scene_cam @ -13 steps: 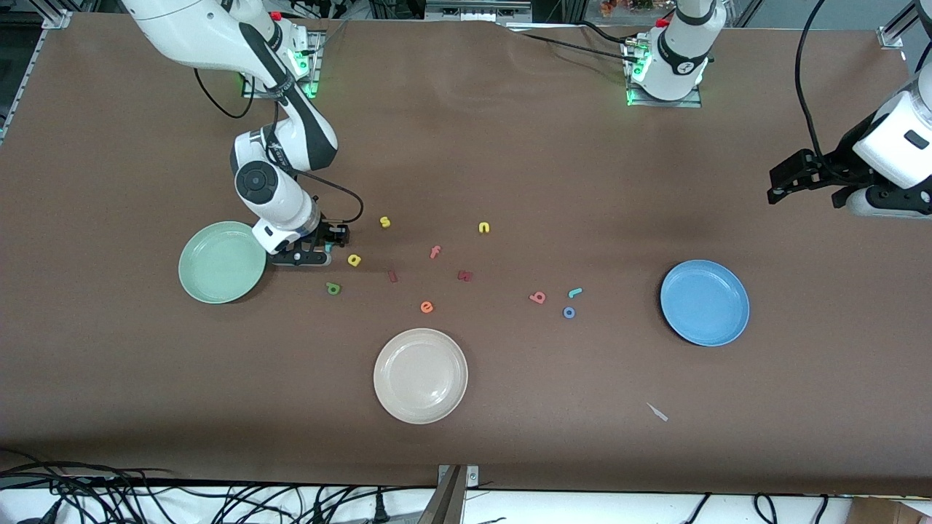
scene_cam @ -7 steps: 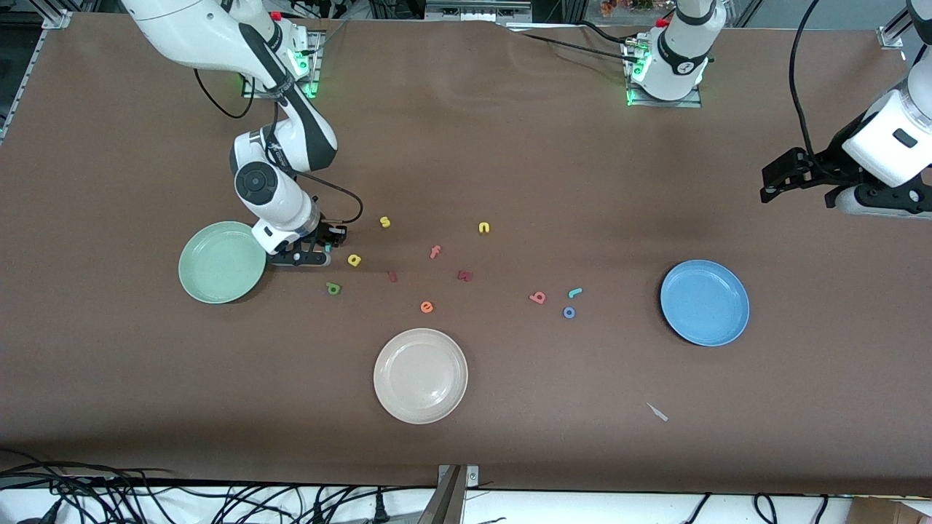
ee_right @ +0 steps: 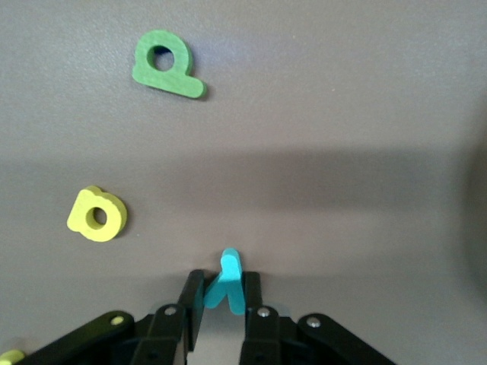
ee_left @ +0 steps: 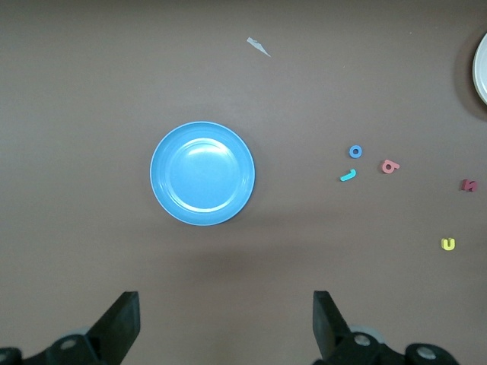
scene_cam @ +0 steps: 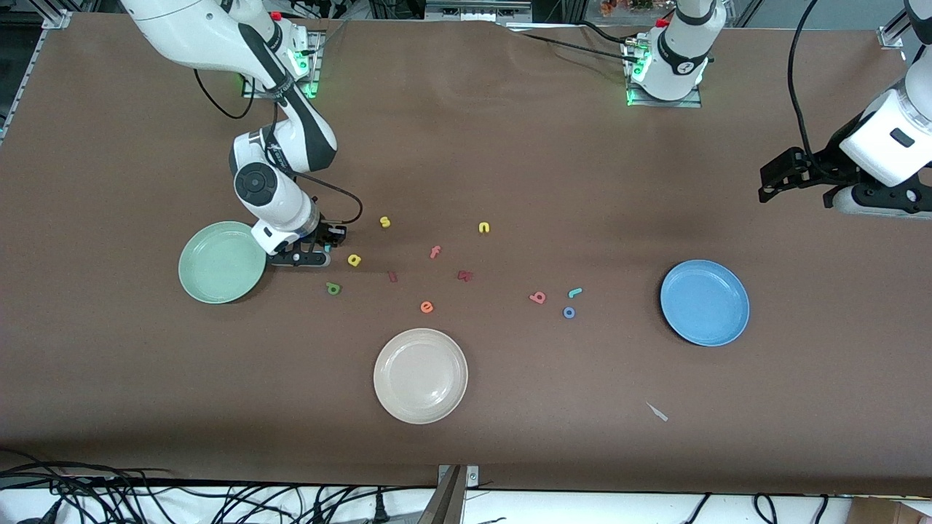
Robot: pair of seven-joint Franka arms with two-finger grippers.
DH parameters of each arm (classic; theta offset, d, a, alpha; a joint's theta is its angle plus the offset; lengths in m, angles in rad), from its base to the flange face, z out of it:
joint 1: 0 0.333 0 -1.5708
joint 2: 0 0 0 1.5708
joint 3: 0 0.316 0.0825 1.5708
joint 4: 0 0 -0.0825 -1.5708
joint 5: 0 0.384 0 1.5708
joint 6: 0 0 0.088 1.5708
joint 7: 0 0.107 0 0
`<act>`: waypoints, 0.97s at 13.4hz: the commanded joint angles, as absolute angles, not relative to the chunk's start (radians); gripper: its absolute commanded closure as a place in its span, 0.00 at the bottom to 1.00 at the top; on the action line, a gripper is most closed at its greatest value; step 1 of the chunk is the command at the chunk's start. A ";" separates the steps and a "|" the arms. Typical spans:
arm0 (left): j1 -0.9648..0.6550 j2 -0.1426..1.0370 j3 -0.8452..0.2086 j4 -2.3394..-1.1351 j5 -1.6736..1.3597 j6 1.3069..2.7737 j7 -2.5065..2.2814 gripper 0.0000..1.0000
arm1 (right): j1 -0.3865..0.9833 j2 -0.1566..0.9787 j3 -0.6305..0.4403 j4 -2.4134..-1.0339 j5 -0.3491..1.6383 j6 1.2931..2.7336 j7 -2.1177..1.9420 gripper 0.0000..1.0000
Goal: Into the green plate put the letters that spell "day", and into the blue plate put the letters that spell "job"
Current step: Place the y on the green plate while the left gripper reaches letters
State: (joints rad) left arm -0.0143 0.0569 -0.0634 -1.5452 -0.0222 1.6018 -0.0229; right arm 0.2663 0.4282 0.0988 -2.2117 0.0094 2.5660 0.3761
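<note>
Right wrist view shows the right gripper (ee_right: pixel 222 298) clamped on the teal "y" (ee_right: pixel 226 285), low at the table beside the green plate (scene_cam: pixel 218 263). The yellow "a" (scene_cam: pixel 354 260) and green "d" (scene_cam: pixel 333 289) lie nearby. The left gripper (ee_left: pixel 226 323) hangs wide open, waiting above the table near the blue plate (ee_left: pixel 202 173); the "j" (ee_left: pixel 348 176), "o" (ee_left: pixel 355 152) and "b" (ee_left: pixel 389 166) lie beside it.

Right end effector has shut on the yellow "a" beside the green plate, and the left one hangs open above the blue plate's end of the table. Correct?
Not quite. The right end effector is shut on the teal "y", not the yellow "a", which lies free on the table; the right wrist view shows this. The rest holds: it is beside the green plate, and the left end effector hangs open.
</note>
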 commanded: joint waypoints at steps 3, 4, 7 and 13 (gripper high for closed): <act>-0.020 0.063 -0.063 -1.523 -0.032 1.600 -0.012 0.00 | 0.259 0.451 0.101 -2.074 0.006 2.372 0.384 0.91; -0.024 0.063 -0.064 -1.523 -0.032 1.600 -0.012 0.00 | 0.258 0.448 0.100 -2.054 0.006 2.343 0.383 0.91; -0.025 0.063 -0.066 -1.523 -0.037 1.600 -0.012 0.00 | 0.256 0.431 0.074 -2.000 0.005 2.267 0.368 0.92; -0.005 0.046 -0.058 -1.595 -0.041 1.647 -0.011 0.00 | 0.255 0.431 -0.030 -1.905 -0.003 2.135 0.250 0.94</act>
